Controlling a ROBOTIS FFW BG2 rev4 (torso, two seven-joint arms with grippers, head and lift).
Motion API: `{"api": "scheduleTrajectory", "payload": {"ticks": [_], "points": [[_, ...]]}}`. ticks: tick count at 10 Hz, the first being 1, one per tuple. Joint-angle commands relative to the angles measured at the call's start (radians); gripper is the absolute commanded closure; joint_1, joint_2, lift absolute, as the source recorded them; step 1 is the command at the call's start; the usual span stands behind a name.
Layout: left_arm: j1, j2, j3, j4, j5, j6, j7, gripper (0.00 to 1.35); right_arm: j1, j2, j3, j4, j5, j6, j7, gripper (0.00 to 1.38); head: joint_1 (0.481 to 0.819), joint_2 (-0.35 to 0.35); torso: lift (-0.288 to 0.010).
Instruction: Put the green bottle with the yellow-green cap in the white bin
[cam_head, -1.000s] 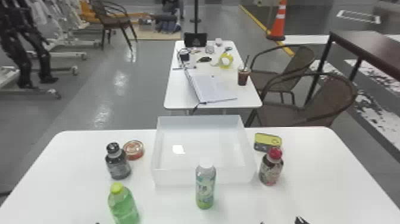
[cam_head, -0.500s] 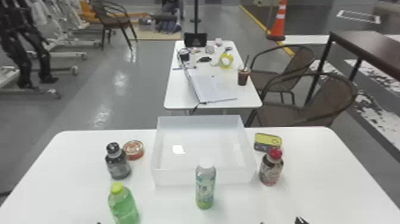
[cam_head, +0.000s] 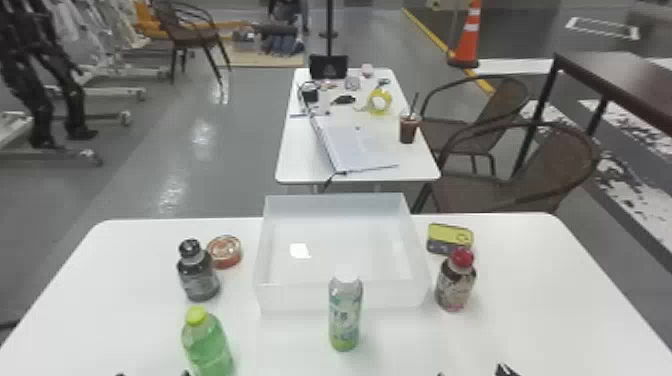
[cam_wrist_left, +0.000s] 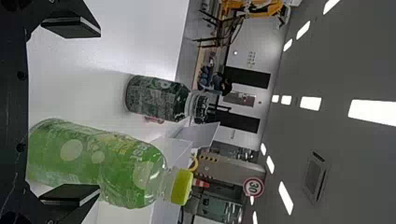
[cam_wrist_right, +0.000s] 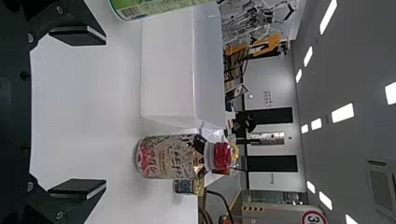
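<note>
Green plastic bottle with a yellow-green cap (cam_head: 207, 347) is standing at eight o'clock from the rectangular translucent-white bin (cam_head: 300, 298), so I'm needing to shift my spread, black, flat-fingered left claw (cam_wrist_left: 100, 111) toward three o'clock, straddling it before squeezing.

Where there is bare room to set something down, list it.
Free: inside the white bin; between the green bottle and the white-capped bottle; right of the red-capped bottle, out to the edge of the table. Crowded: the dark bottle beside the red tin, the red-capped bottle beside the yellow tin.
</note>
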Motion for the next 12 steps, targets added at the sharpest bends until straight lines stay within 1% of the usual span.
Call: {"api": "scheduleTrajectory", "payload": {"ticks": [1, 4, 5, 9, 12], "points": [[-0.01, -0.004, 0.009, -0.003, -0.011, 0.039, -0.059, 0.13, 0.0, 0.0, 0.0, 0.001, 0.0, 0.0, 0.0, 0.21, 0.549, 0.0, -0.1], [-0.033, -0.004, 0.043, -0.029, -0.108, 0.096, -0.199, 0.13, -0.003, 0.0, 0.0, 0.003, 0.0, 0.0, 0.0, 0.21, 0.549, 0.0, -0.1], [-0.046, -0.004, 0.042, -0.032, -0.135, 0.113, -0.223, 0.13, -0.005, 0.0, 0.0, 0.003, 0.0, 0.0, 0.0, 0.21, 0.549, 0.0, -0.1], [-0.116, -0.004, 0.031, -0.019, -0.177, 0.193, -0.301, 0.13, -0.015, 0.003, 0.001, 0.01, -0.003, 0.0, 0.002, 0.21, 0.549, 0.0, -0.1], [-0.15, 0.002, 0.025, 0.027, -0.174, 0.211, -0.317, 0.15, -0.018, 0.006, 0.001, 0.015, -0.008, -0.002, 0.002, 0.21, 0.549, 0.0, -0.1]]}}
